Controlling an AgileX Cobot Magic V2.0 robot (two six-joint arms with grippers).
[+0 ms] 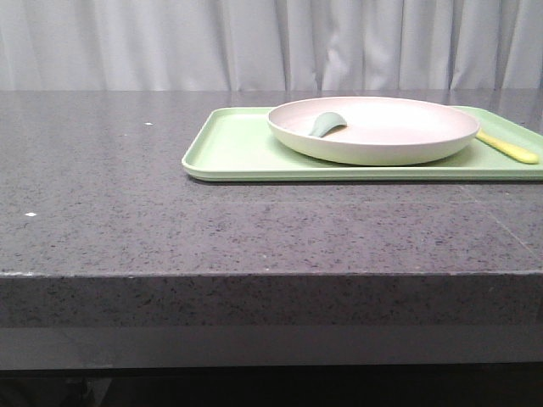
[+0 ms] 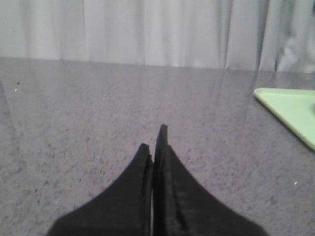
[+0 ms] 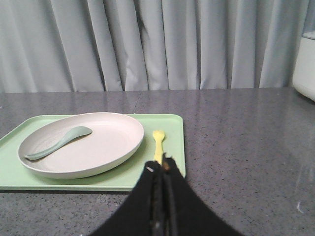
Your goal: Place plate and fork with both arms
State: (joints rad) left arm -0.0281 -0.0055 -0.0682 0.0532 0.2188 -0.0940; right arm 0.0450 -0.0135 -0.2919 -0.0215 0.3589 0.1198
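The pale pinkish-cream plate (image 1: 399,127) sits on a light green tray (image 1: 233,148), right of the table's middle. The yellow fork (image 1: 509,150) lies flat on the tray just right of the plate. In the right wrist view the plate (image 3: 108,140) and fork (image 3: 158,141) lie ahead of my right gripper (image 3: 161,167), which is shut and empty; its tips cover the end of the fork's handle. My left gripper (image 2: 153,140) is shut over bare countertop, with only the tray's corner (image 2: 290,108) off to one side. Neither gripper shows in the front view.
A grey-green spoon-like piece (image 1: 327,125) rests inside the plate. The dark speckled countertop (image 1: 102,195) stretches to the left of the tray. A white object (image 3: 306,64) stands at the edge of the right wrist view. Grey curtains hang behind the table.
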